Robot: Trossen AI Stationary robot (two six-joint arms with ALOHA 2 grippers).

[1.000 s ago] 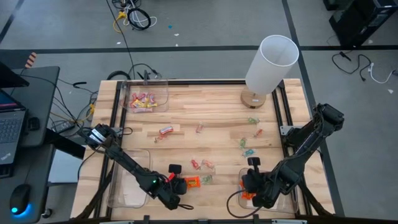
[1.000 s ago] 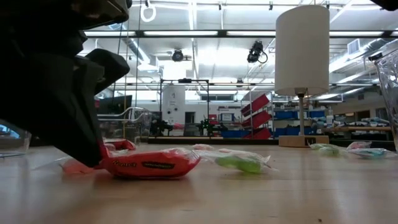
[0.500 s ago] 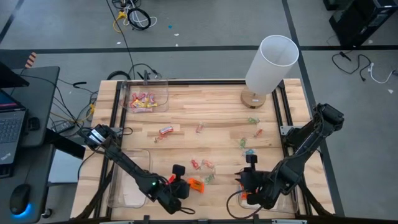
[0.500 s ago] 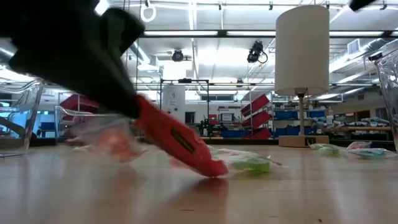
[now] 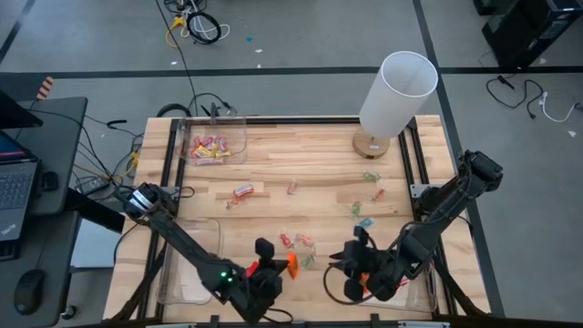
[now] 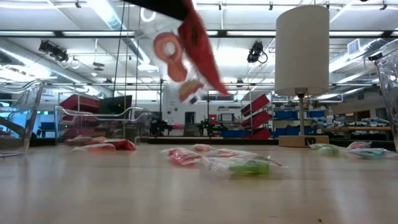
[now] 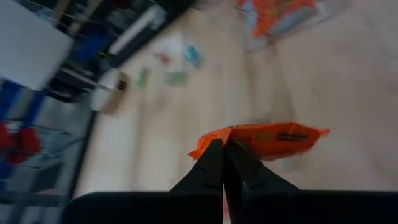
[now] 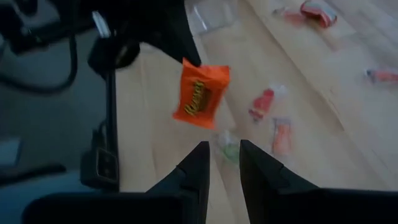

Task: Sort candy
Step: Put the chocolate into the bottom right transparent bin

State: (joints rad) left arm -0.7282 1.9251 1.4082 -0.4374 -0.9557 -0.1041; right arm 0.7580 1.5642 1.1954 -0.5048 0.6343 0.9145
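My left gripper (image 5: 281, 265) is near the table's near edge, shut on a bright orange candy (image 8: 201, 93) that is lifted above the wood; the low view shows it blurred, high up (image 6: 196, 37). My right gripper (image 8: 224, 152) is open, just right of it (image 5: 350, 256), pointing toward that candy and touching nothing. Several loose candies lie flat on the table: pink and red ones (image 5: 296, 240), green ones (image 5: 361, 210), one red-and-pale (image 5: 243, 192). My left gripper pinches the orange candy's wrapper by one end edge (image 7: 214, 138) between its two shut fingertips, coming from the left. The candy is lifted clear of the table and hangs below the fingers (image 8: 180, 43), tilted.
A clear bin (image 5: 239, 146) at the far left holds pink/yellow candies. Another clear bin (image 5: 182, 269) sits at the near left. A bin (image 5: 426, 284) at the near right holds orange candies (image 7: 280, 12). A white lamp (image 5: 393, 91) stands at the far right.
My left gripper, shut on the orange candy that lay on the table, tipped one end up and then lifted it clear, moving a little rightward. My right gripper moved from over the near-right bin toward the table's left, turning toward the lifted candy.
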